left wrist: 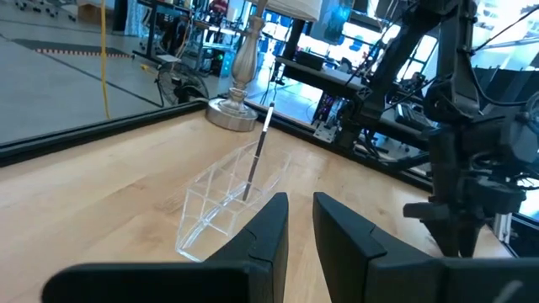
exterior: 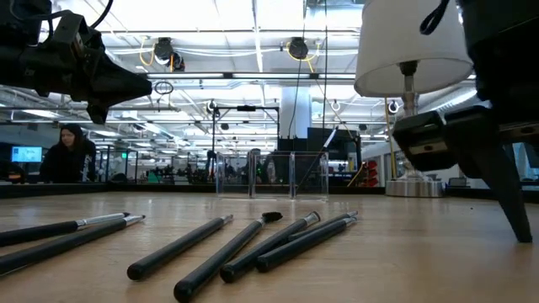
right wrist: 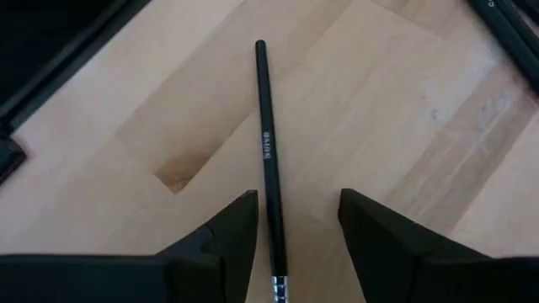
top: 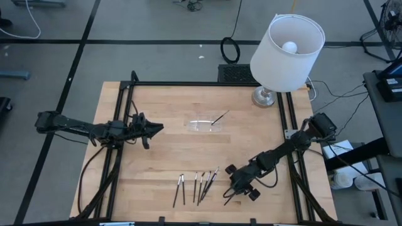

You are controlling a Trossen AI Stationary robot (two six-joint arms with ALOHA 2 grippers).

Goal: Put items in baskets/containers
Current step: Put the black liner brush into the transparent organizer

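I had the right gripper (top: 237, 190) low over the table's near edge, just right of the row of loose brushes (top: 198, 184), with its fingers spread and a single black brush (right wrist: 268, 160) lying on the wood between them, not yet pinched. From the right wrist view the handle ran almost straight down the gap, slightly nearer one finger than the other, and the metallic ferrule end sat close to the fingertips. My read: the step in hand was the grasp of this one brush, and it wanted care. I judged the fingers should come down until they nearly touched the wood, centred on the handle rather than the ferrule, then close slowly so the thin round shaft did not roll or skitter out. The clear tray (top: 205, 124) sat mid-table, well apart from the gripper, with one brush (top: 220, 117) already leaning in it, tip up over the rim toward the lamp (top: 286, 47). The left gripper (top: 152, 129) hovered to the left of the tray, fingers parted with only a narrow gap and nothing held. In the low view the tray's walls were faint against the room behind, so I could not tell which compartment that brush stood in. Most of the task looked still ahead, with several brushes on the wood.
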